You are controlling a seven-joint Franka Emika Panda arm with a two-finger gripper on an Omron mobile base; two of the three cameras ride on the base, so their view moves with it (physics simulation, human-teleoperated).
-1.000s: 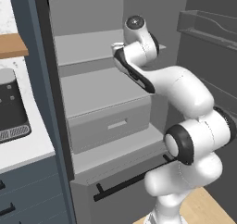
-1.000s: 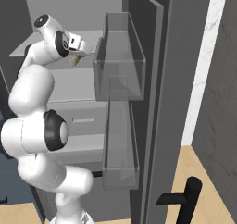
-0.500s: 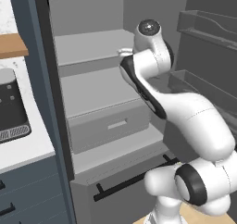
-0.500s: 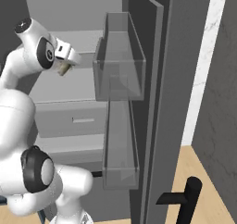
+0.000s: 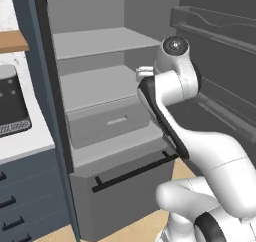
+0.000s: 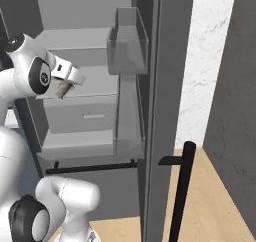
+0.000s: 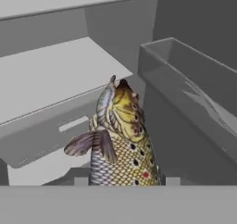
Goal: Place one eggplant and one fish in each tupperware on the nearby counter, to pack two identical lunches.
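Note:
My gripper [image 7: 126,177] is shut on a fish [image 7: 121,140], a spotted tan-brown one that points away from the hand toward the open fridge shelves. From the right base view the fish [image 6: 62,90] hangs under the gripper [image 6: 64,86], just in front of the middle shelf. The left base view has the gripper [image 5: 143,73] at the fridge's open front, mostly hidden behind my forearm. A strip of the white counter [image 5: 25,141] lies at the far left. The eggplant and the tupperware are out of view.
The fridge stands open with grey shelves [image 5: 100,38], a drawer [image 5: 107,123] and a lower drawer with a black bar handle [image 5: 132,171]. Its door [image 6: 165,86] carries clear bins [image 6: 129,43]. A black appliance [image 5: 11,103] sits on the counter.
Both base views have shifted, so the camera has moved. My hand, still holding the fish, has drawn back out of the fridge's shelf space and come a little lower.

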